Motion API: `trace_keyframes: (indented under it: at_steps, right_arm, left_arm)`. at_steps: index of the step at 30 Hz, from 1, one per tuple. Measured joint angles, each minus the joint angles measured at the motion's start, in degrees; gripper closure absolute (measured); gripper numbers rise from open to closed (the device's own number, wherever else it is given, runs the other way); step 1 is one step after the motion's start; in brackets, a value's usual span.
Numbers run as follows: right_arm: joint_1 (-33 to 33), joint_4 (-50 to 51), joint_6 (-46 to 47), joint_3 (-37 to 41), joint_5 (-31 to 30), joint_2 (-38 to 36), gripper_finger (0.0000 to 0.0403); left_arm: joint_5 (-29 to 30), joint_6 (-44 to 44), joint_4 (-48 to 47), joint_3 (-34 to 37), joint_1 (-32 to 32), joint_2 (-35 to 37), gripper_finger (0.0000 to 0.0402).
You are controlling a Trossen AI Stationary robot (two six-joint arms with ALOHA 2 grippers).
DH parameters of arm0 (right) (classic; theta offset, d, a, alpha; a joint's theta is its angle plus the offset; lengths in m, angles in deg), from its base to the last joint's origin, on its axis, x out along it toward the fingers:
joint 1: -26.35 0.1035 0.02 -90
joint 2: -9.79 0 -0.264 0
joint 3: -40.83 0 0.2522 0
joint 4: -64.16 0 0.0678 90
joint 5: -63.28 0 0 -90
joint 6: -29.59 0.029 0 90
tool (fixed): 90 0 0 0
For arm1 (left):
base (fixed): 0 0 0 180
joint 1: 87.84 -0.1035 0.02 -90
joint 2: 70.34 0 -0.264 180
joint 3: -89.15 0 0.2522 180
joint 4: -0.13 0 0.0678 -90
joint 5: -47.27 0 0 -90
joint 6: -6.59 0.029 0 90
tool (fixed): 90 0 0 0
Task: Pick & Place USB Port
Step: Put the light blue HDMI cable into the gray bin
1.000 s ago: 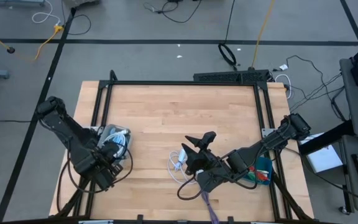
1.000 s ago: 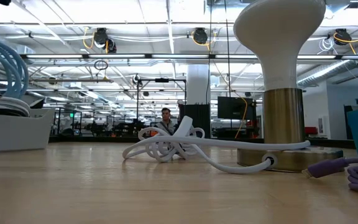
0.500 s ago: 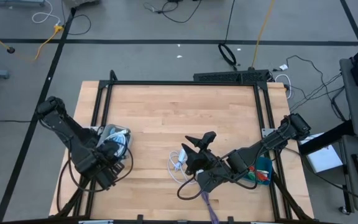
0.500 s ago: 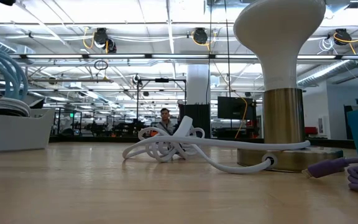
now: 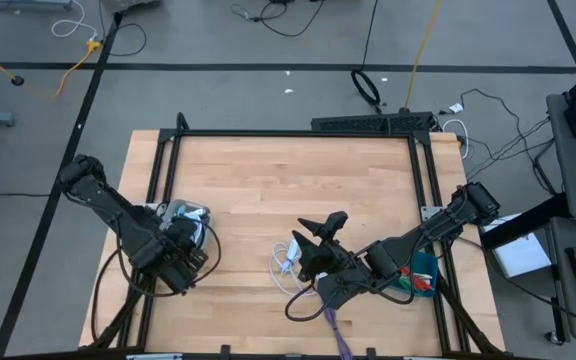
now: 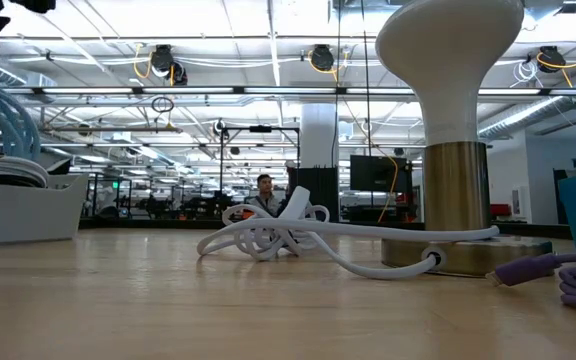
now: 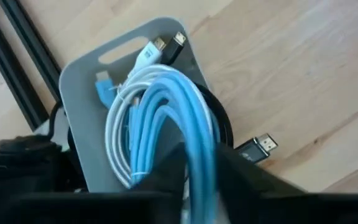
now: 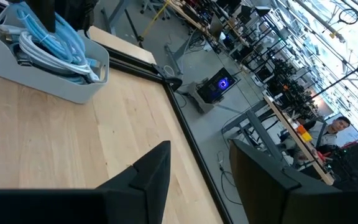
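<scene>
- High view: left gripper [image 5: 183,262] hovered over grey bin [image 5: 173,212] at the table's left edge, presumably to pull out a cable; right gripper [image 5: 318,240] waited beside white cable [image 5: 286,262].
- Left wrist view: light-blue cable [image 7: 166,118] ran between the fingers [image 7: 166,171], apparently pinched.
- Right wrist view: fingers [image 8: 151,171] parted, empty.

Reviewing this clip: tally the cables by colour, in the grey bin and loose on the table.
Light blue cable, in the grey bin: 1
White cables, one in the bin, one on the table: 2
Purple cable, on the table: 1
Black cable with a metal plug, in the bin: 1
Total: 5
</scene>
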Motion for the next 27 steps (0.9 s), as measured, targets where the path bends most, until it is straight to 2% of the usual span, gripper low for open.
trace_keyframes:
  at_steps: [1,2,3,10,27]
  right_arm:
    - [0.00,0.02,-0.02,0.00,0.00,0.00,0.0248]
    - [0.00,0.02,-0.04,0.00,0.00,0.00,0.0248]
    - [0.00,0.02,-0.04,0.00,0.00,0.00,0.0248]
    - [0.01,-0.02,0.00,0.00,2.99,0.00,0.0248]
    - [0.02,0.00,0.02,0.00,2.97,0.00,0.0248]
  left_arm:
    - [-0.39,-0.37,0.13,0.11,0.00,0.00,0.0348]
    - [-0.77,-0.37,0.13,0.30,0.02,0.00,0.0368]
    - [-0.86,-0.39,-0.03,0.52,0.04,0.00,0.0370]
    - [2.32,-0.43,0.04,1.61,0.28,-0.09,0.0370]
    - [6.59,-0.88,0.04,1.77,-2.60,-0.26,0.0370]
